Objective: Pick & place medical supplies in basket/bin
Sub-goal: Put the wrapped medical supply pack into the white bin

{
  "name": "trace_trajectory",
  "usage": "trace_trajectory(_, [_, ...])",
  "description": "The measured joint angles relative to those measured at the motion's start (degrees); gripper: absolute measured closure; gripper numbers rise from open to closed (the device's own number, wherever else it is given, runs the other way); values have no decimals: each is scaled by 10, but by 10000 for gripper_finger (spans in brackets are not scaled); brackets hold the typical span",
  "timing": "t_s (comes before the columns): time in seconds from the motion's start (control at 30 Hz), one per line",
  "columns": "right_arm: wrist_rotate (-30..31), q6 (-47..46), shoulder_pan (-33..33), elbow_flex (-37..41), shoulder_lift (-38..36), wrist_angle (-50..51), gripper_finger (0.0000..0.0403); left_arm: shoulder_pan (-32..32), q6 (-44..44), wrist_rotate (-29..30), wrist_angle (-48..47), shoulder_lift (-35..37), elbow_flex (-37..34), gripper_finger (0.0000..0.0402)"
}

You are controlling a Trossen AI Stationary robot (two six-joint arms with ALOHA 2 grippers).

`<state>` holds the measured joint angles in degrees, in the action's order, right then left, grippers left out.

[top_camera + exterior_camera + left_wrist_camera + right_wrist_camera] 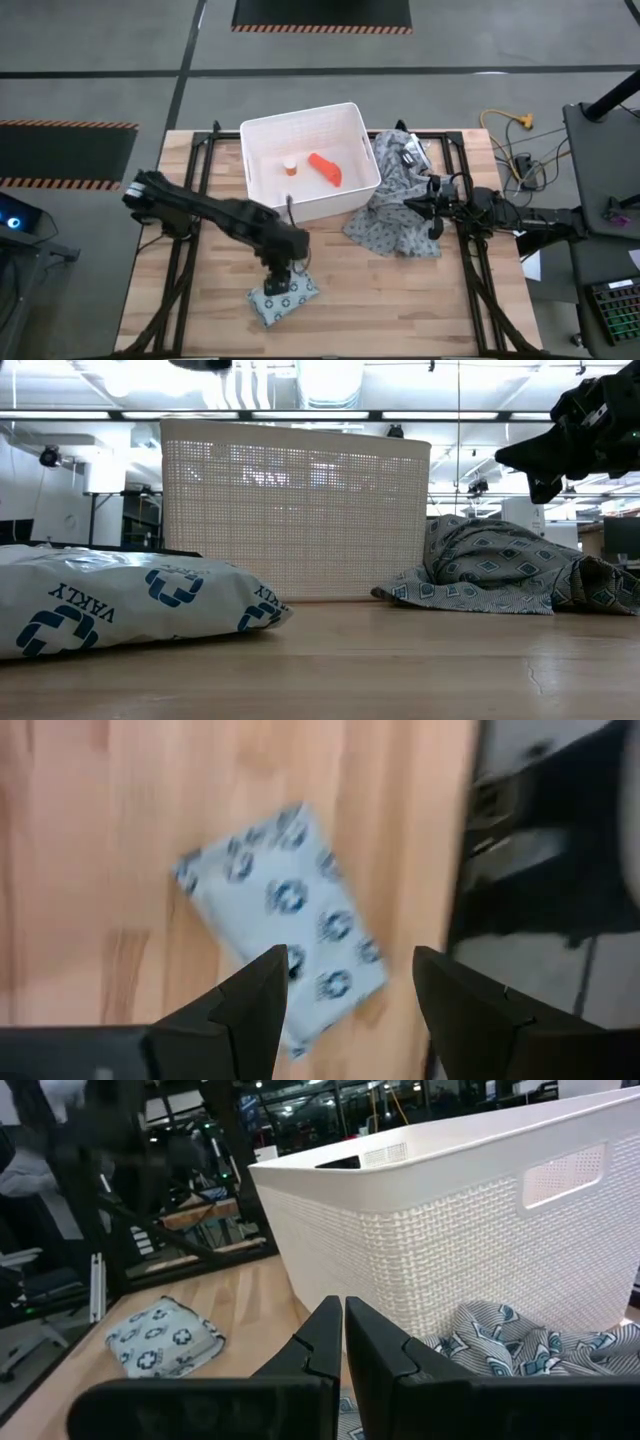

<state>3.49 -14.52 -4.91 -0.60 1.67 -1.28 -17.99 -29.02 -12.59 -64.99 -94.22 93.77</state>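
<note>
Hovering over dotted packet (283,296), left gripper (279,277) jaws apart, nothing held. Packet flat on table (400,300), near edge, well apart from bin (262,131). Next: descend, clamp. Right gripper (432,212) jaws together above cloth (395,225).

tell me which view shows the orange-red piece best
The high view: the orange-red piece lies in plain sight on the floor of the white bin. In the low and right wrist views the bin's walls hide it; the left wrist view misses it.
</note>
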Motion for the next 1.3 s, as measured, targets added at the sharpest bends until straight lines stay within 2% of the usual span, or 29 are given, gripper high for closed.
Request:
trace_trajectory(0.17, [0,2,0,0,0,1,392,-17,-27,0,16,-5,-78,203])
trace_trajectory(0.5, [0,2,0,0,0,5,392,-40,-107,0,175,28,-261,203])
trace_trajectory(0.83, [0,0,0,0,0,5,392,-46,-108,6,263,43,-326,203])
trace_trajectory(1.13, [0,0,0,0,0,4,392,-46,-124,7,272,43,-371,203])
trace_trajectory(1.3, [0,0,0,0,0,4,392,-46,-126,7,344,43,-396,203])
